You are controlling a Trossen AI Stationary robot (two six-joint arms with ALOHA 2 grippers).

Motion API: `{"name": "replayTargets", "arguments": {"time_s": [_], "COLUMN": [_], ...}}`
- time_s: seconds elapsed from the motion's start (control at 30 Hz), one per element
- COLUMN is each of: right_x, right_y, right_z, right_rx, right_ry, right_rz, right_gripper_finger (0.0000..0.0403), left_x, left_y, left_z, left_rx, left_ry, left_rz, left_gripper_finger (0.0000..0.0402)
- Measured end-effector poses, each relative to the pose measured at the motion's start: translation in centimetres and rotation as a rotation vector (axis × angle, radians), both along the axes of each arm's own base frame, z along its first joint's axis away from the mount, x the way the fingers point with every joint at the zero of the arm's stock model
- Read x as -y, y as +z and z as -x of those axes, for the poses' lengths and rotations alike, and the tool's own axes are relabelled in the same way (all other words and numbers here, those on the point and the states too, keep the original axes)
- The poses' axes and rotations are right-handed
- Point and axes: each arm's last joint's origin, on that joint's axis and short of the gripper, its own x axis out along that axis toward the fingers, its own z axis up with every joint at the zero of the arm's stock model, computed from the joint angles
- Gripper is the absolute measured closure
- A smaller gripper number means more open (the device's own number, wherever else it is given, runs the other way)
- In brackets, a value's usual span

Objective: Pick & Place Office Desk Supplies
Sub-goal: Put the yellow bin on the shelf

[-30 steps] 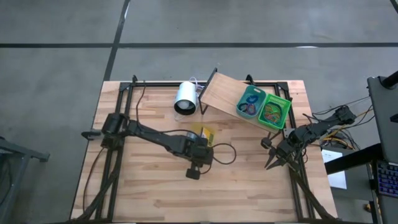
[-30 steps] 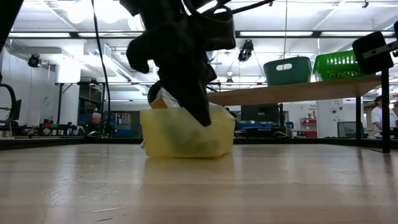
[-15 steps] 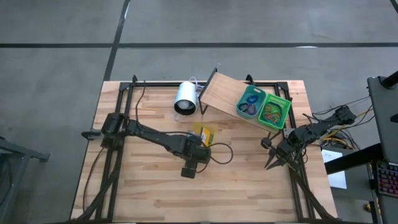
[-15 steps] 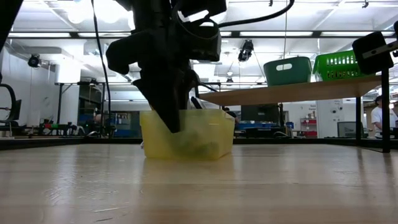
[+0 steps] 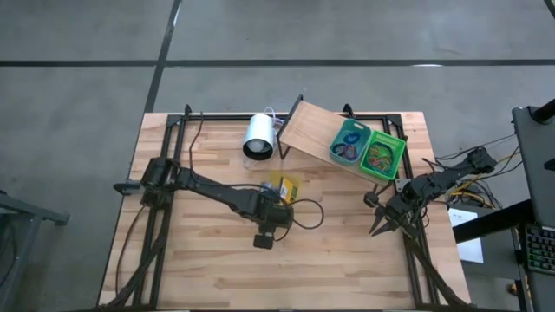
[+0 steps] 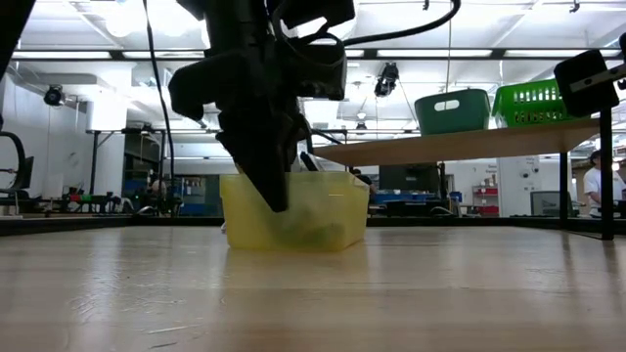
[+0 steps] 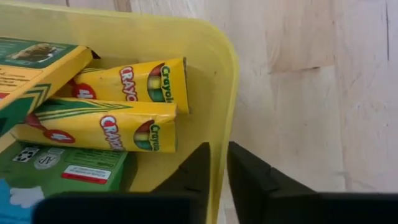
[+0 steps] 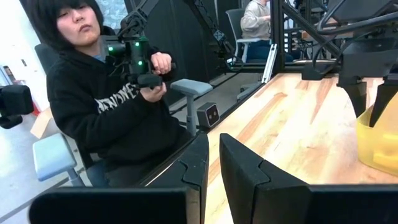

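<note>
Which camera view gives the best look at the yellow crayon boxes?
The left wrist view: it looks into the yellow bin, and the crayon boxes lie there with their labels readable. The high view shows only a small yellow patch. The low view shows just the bin wall. In the right wrist view only a bin corner shows.

A white cylinder point(image 5: 257, 134) lies beside a slanted wooden board point(image 5: 309, 132); perhaps touching.
</note>
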Motion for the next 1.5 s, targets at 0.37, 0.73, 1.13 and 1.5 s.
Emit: {"name": "replayTargets", "arguments": {"time_s": [0.37, 0.73, 1.13, 1.5], "right_x": [0.0, 0.0, 0.0, 0.0], "right_y": [0.0, 0.0, 0.0, 0.0], "right_z": [0.0, 0.0, 0.0, 0.0], "right_rx": [0.000, 0.000, 0.000, 0.000], "right_ry": [0.000, 0.000, 0.000, 0.000], "right_rz": [0.000, 0.000, 0.000, 0.000], "right_gripper_finger": [0.0364, 0.0364, 0.0364, 0.0364], "left_x": [1.1, 4.3, 5.0, 5.4], "left_y": [-0.1, 0.0, 1.3, 4.9], "left_z": [0.2, 1.0, 1.2, 0.7], "left_rx": [0.014, 0.066, 0.145, 0.130], "left_ry": [-0.030, -0.129, -0.039, -0.060], "left_rz": [-0.003, -0.149, -0.291, -0.302], "left_gripper_finger": [0.0395, 0.0397, 0.0398, 0.0398]}}
